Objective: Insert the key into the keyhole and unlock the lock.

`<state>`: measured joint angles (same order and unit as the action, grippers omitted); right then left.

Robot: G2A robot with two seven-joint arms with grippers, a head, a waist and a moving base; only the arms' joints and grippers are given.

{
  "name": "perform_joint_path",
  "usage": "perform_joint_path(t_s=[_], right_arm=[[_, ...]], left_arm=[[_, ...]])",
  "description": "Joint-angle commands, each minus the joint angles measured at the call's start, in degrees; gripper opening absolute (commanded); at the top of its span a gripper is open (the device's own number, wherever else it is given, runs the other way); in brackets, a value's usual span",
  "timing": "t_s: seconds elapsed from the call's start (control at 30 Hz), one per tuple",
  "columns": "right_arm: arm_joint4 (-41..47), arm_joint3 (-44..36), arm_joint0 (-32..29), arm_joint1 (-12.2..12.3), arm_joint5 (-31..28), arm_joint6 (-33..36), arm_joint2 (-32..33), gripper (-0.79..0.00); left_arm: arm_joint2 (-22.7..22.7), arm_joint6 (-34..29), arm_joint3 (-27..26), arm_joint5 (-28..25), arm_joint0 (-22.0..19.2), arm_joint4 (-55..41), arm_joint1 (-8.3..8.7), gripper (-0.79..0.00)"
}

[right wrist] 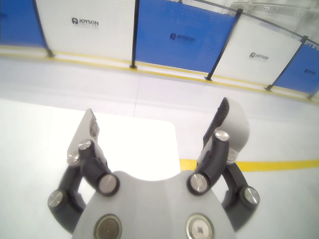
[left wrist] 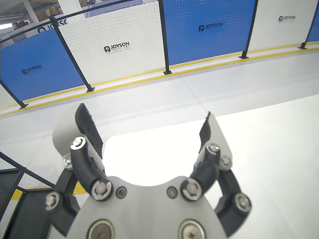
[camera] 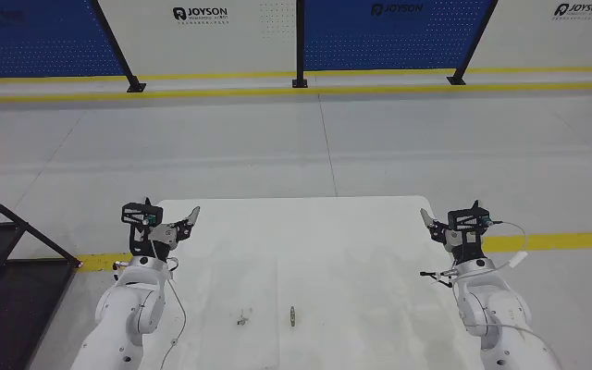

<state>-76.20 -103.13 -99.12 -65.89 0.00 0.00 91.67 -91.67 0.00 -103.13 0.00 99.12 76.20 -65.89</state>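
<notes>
Two small metal items lie near the table's front edge in the top view: a thin one (camera: 292, 315) and a smaller one (camera: 242, 319). I cannot tell which is the key and which the lock. My left gripper (camera: 176, 222) (left wrist: 144, 116) hovers over the table's far left corner, open and holding nothing. At the far right corner my right gripper (camera: 438, 227) (right wrist: 157, 108) is likewise open with nothing between its fingers. Both grippers are well behind the two items, far from them.
The white table (camera: 324, 240) has rounded far corners. A black frame (camera: 28, 240) stands off its left side. Beyond the table are a grey floor with yellow lines (camera: 546, 242) and a blue and white fence (camera: 388, 32).
</notes>
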Motion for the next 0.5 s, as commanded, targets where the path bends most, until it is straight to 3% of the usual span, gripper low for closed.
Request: perform_joint_path(t_s=[0.0, 0.13, 0.47], right_arm=[[0.0, 0.0, 0.0, 0.0, 0.0, 0.0, 0.0, 0.0], [0.0, 0.0, 0.0, 0.0, 0.0, 0.0, 0.0, 0.0], [0.0, 0.0, 0.0, 0.0, 0.0, 0.0, 0.0, 0.0]], left_arm=[[0.0, 0.0, 0.0, 0.0, 0.0, 0.0, 0.0, 0.0], [-0.7, -1.5, -2.9, -3.8, 2.1, -0.6, 0.16, 0.0], [-3.8, -11.7, -17.8, -21.4, 23.0, 0.0, 1.21, 0.0]])
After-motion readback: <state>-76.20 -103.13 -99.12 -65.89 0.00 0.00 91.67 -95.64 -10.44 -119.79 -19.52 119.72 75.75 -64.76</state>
